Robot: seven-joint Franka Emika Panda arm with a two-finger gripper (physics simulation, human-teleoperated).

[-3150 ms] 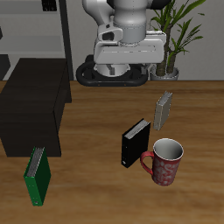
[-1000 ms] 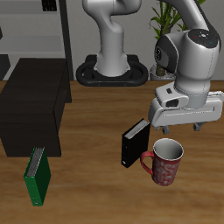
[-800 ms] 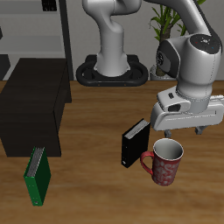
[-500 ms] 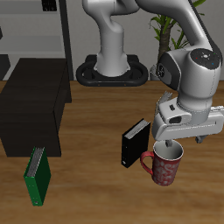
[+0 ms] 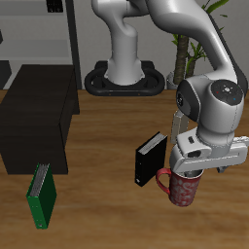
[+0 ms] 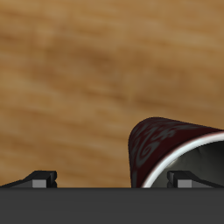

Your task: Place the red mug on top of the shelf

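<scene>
The red mug (image 5: 182, 189) stands upright on the wooden table near its front edge, its loop handle (image 5: 163, 178) pointing toward a black book. My gripper (image 5: 189, 173) is down over the mug's top and hides its rim in the exterior view. In the wrist view the mug (image 6: 166, 144) is close up, and the gripper (image 6: 114, 179) is open with its fingertips far apart. One fingertip (image 6: 188, 178) is over the mug's grey-white inside, the other (image 6: 39, 178) outside its wall. The shelf (image 5: 39, 117), a low matte-black box, stands far across the table from the mug.
A small black book (image 5: 149, 160) stands right beside the mug's handle. A green book (image 5: 40, 195) stands in front of the shelf near the table's front edge. The robot base (image 5: 122, 83) and a potted plant (image 5: 181, 44) are at the back.
My gripper has come from the back of the table to above the mug, then dropped straight down onto its rim. The mug and books have not moved.
</scene>
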